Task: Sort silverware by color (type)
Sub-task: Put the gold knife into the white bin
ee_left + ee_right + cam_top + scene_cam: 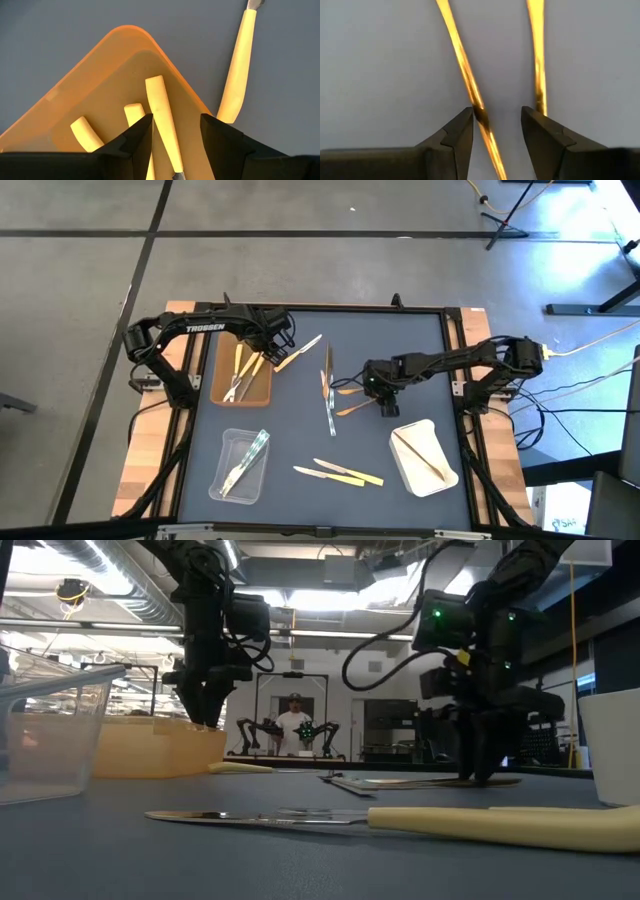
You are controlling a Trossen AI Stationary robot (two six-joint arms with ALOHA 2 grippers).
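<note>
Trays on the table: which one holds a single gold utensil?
The white tray, at the front right. One thin gold metal piece lies in it, whereas the brown tray holds yellow-handled utensils and the clear tray holds clear ones.

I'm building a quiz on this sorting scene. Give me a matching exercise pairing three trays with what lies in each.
Trays:
1. brown tray
2. clear tray
3. white tray

Contents:
A. a thin gold utensil
B. yellow-handled utensils
C. clear greenish utensils

Pairs: 1-B, 2-C, 3-A
</note>
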